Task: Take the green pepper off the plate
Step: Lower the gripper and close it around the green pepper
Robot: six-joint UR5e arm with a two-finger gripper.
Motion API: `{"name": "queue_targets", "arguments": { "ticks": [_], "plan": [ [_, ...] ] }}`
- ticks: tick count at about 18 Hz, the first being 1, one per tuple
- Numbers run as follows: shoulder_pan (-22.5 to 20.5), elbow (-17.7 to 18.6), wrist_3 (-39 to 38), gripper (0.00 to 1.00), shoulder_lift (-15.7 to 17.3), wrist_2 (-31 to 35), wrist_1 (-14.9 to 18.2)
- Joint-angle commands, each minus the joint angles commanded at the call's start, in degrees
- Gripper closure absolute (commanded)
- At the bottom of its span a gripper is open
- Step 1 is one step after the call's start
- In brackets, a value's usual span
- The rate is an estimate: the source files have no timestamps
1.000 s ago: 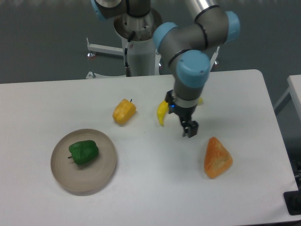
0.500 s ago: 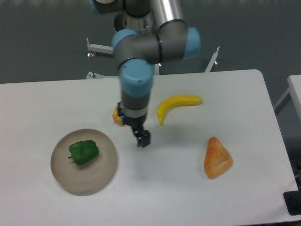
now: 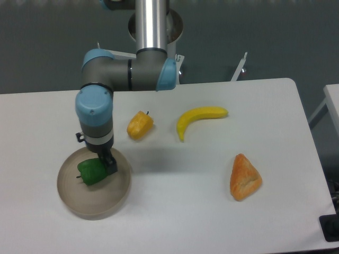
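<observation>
The green pepper (image 3: 91, 172) lies on the round grey-beige plate (image 3: 106, 203) at the front left of the table. My gripper (image 3: 107, 162) hangs over the plate, its dark fingers at the pepper's right upper side. The fingers overlap the pepper's edge in this view. I cannot tell whether they are open or shut, or whether they touch the pepper.
A yellow-orange pepper (image 3: 140, 125) lies just right of the arm's wrist. A banana (image 3: 199, 118) lies at mid table. An orange wedge-shaped pastry (image 3: 244, 178) lies at the right. The robot's base stands behind the table's far edge.
The arm has swung left across the table, from near the pastry past the yellow pepper, and now has the gripper over the plate at the green pepper. The objects have not moved.
</observation>
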State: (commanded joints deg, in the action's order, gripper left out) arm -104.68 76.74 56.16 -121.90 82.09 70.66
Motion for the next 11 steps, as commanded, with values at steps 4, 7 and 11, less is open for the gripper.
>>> {"name": "queue_targets", "arguments": {
  "ticks": [4,7,11],
  "plan": [
    [0.6,-1.8,-1.1,0.0,-1.9,0.0,-0.1],
    [0.8,-1.7,-1.1,0.0,-2.6,0.0,-0.1],
    [1.1,-1.8,-1.4,0.0,-4.0,0.0,-0.3]
  ]
}}
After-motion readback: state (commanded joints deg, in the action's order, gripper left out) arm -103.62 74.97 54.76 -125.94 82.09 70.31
